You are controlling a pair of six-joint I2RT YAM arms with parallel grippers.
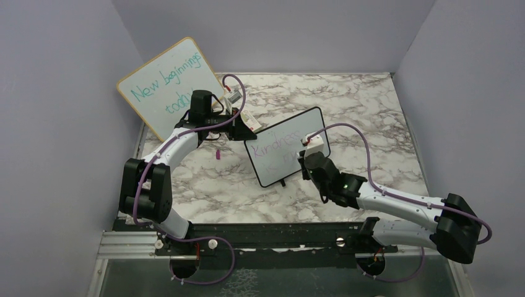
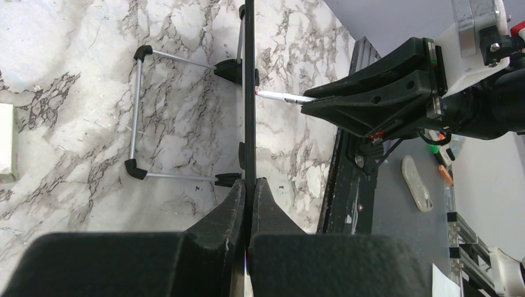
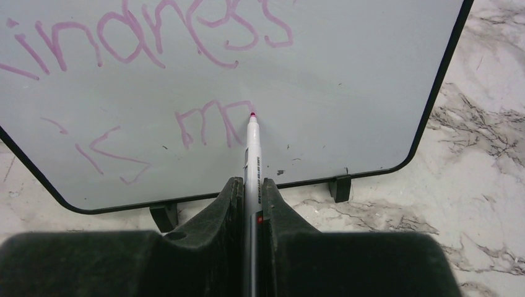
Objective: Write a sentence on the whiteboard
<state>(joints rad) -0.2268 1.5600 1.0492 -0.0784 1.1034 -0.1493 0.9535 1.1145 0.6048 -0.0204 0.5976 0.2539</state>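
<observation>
Task item: small rectangular whiteboard with a thin black frame and rounded corners (image 1: 270,175), standing near the middle of the grey-veined marble tabletop (image 1: 347,105), tilted back on two black feet and a wire prop stand (image 2: 135,111).
Writing present: pink-purple handwritten sentence (image 3: 155,37), "Kindness" on the first line, "is m" begun on the second.
Left gripper (image 2: 249,185): jaws closed flat on the frame edge of the whiteboard, near its upper left corner in the overhead view.
Right gripper (image 3: 251,185): jaws pinched on the barrel of a slim white marker with a pink tip (image 3: 252,148), which points away from the wrist.
Marker tip: at the end of the last stroke of the "m"; in the left wrist view it meets the board face.
Board handling (judged): light, thin and stiff, with a smooth, slippery face. On such small feet it is likely to slide or tip back under pen pressure.
Board hold point (judged): frame edge only, clear of the writing area, as the left jaws have it.
Marker handling (judged): light, smooth plastic that may slip or rotate. Grip mid-barrel, press lightly and keep the soft tip square to the face.
Not part of the task: larger wood-framed board with teal writing (image 1: 167,86), leaning at the far left.
</observation>
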